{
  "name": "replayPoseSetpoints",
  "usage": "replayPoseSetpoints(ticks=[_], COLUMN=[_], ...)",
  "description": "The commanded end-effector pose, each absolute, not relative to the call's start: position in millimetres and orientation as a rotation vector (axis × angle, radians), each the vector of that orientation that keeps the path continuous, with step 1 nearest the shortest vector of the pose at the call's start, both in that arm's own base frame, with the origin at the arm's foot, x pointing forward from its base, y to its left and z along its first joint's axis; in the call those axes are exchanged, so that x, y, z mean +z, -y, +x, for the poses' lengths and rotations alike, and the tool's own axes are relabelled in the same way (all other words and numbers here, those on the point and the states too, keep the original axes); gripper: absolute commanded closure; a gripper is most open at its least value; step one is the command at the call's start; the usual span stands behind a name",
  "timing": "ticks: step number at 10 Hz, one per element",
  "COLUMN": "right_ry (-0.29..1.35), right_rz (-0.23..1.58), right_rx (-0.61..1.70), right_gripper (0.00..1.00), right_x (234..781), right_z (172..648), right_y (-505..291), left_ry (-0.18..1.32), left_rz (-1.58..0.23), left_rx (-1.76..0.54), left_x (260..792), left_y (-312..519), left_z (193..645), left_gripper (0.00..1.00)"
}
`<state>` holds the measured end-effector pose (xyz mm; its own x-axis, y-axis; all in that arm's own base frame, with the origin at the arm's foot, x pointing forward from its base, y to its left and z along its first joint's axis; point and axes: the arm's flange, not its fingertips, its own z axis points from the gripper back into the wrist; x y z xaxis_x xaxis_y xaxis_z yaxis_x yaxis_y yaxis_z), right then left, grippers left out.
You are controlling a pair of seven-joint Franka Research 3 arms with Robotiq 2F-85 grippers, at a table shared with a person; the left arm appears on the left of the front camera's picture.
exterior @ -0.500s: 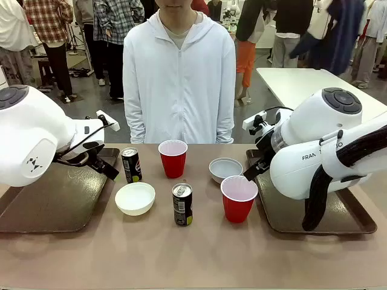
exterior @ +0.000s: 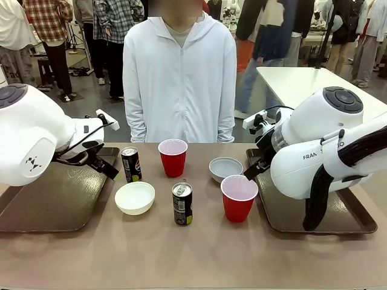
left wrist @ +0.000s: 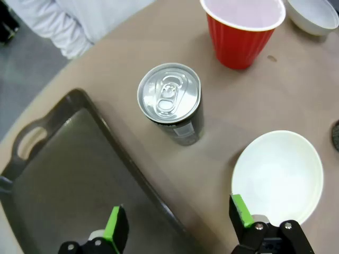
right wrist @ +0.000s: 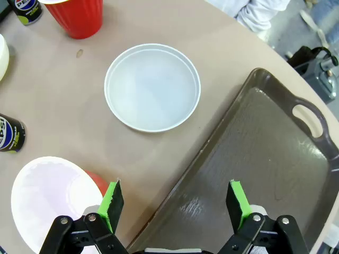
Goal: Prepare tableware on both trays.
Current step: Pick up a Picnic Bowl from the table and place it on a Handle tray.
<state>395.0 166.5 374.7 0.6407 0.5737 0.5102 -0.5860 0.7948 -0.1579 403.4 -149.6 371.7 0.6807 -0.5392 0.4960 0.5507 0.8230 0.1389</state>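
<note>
The left end effector (left wrist: pixel 178 219) hangs with its fingers spread wide and nothing between them, above the inner rim of the left tray (left wrist: pixel 69 174). One green-padded finger is over the tray's floor. The other is over the worktop (left wrist: pixel 132 58), right at the edge of the left bowl (left wrist: pixel 278 177). Straight ahead of this end effector, just past the tray's rim, the far can (left wrist: pixel 170 103) stands upright on the worktop with its pull-tab top facing up. Beyond the can, off toward the bowl's side, stands the far cup (left wrist: pixel 242 32). Past that, the right bowl (left wrist: pixel 315 13) shows at the corner.

The right end effector (right wrist: pixel 174 203) is likewise spread and empty, above the inner rim of the right tray (right wrist: pixel 254 174). One finger is over the tray's floor. The other is right at the edge of the near cup (right wrist: pixel 50 211), which stands upright on the worktop near that tray. The right bowl sits ahead of this end effector on the worktop, near the tray's rim but apart from it. The near can (right wrist: pixel 10 132) stands farther out on the cup's side.

From the front, all six pieces stand on the worktop between the two trays. A person (exterior: pixel 179 78) in a white zip hoodie stands at the far edge behind them.
</note>
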Motion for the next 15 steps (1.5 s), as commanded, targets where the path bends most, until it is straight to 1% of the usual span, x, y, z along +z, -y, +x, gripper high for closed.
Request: replayPoseSetpoints(ticks=[1, 8, 9, 10, 11, 12, 13, 14, 15], right_ry=[0.574, 0.574, 0.640, 0.716, 0.707, 0.630, 0.460, 0.320, 0.222], right_rz=[0.023, 0.023, -0.028, -0.034, -0.027, 0.001, -0.006, 0.028, 0.007], right_rx=[0.661, 0.661, 0.619, 0.559, 0.513, 0.547, 0.635, 0.702, 0.742], right_gripper=[0.00, 0.00, 0.00, 0.00, 0.00, 0.00, 0.00, 0.00, 0.00], right_x=[374.6, 374.7, 389.7, 406.2, 421.8, 435.0, 442.5, 445.5, 445.7], right_z=[395.0, 395.0, 393.7, 390.0, 396.6, 389.6, 364.7, 340.0, 316.5], right_y=[-166.6, -166.5, -159.4, -148.9, -140.8, -133.2, -127.7, -127.7, -135.4], left_ry=[0.549, 0.549, 0.549, 0.602, 0.615, 0.570, 0.490, 0.415, 0.348], left_rz=[-0.022, -0.022, -0.022, -0.002, 0.016, 0.008, -0.048, -0.066, -0.086], left_rx=[-0.612, -0.612, -0.612, -0.622, -0.640, -0.644, -0.675, -0.724, -0.763], left_x=[371.7, 371.7, 371.7, 377.3, 389.5, 405.9, 425.8, 444.6, 460.4], left_y=[149.6, 149.6, 149.6, 149.0, 144.4, 138.1, 131.3, 127.9, 126.2], left_z=[403.3, 403.3, 403.4, 390.9, 393.8, 387.0, 364.4, 341.5, 323.8], left_gripper=[0.00, 0.00, 0.00, 0.00, 0.00, 0.00, 0.00, 0.00, 0.00])
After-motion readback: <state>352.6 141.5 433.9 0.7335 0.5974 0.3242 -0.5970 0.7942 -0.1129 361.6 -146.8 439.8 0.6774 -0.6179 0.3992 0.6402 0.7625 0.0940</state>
